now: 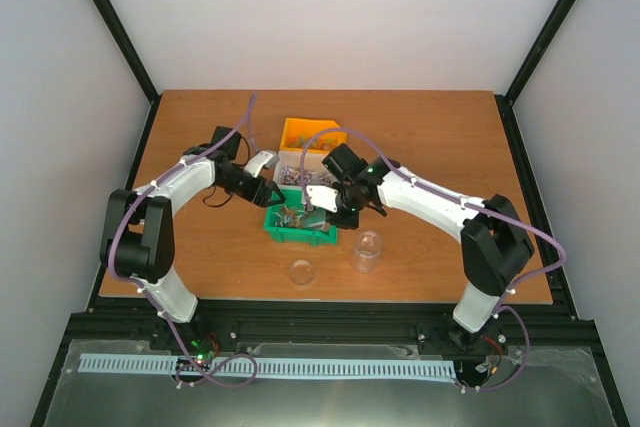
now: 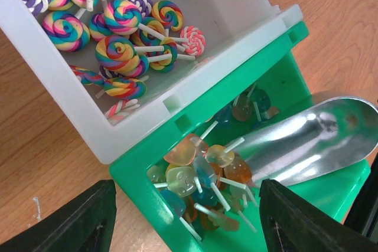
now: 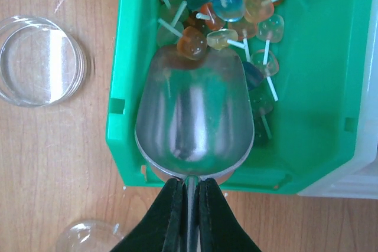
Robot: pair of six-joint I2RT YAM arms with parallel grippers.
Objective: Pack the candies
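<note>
The candies (image 2: 201, 172) are translucent orange, blue and yellowish lollipops piled in one end of a green bin (image 2: 133, 178). The same candies (image 3: 218, 10) fill the bin's far end in the right wrist view. My right gripper (image 3: 189, 190) is shut on the handle of a silver scoop (image 3: 195, 116). The scoop's bowl lies inside the green bin (image 3: 118, 87) with its lip against the pile and one orange candy on the lip. My left gripper (image 2: 186, 205) is open and hovers over the green bin's corner, holding nothing. Overhead, both grippers (image 1: 272, 195) (image 1: 322, 205) meet at the green bin (image 1: 300, 229).
A white bin (image 2: 77, 104) of rainbow swirl lollipops (image 2: 124, 45) touches the green bin. An orange bin (image 1: 305, 133) stands behind them. A clear jar (image 1: 368, 250) and its round lid (image 1: 302, 271) sit on the wood table in front.
</note>
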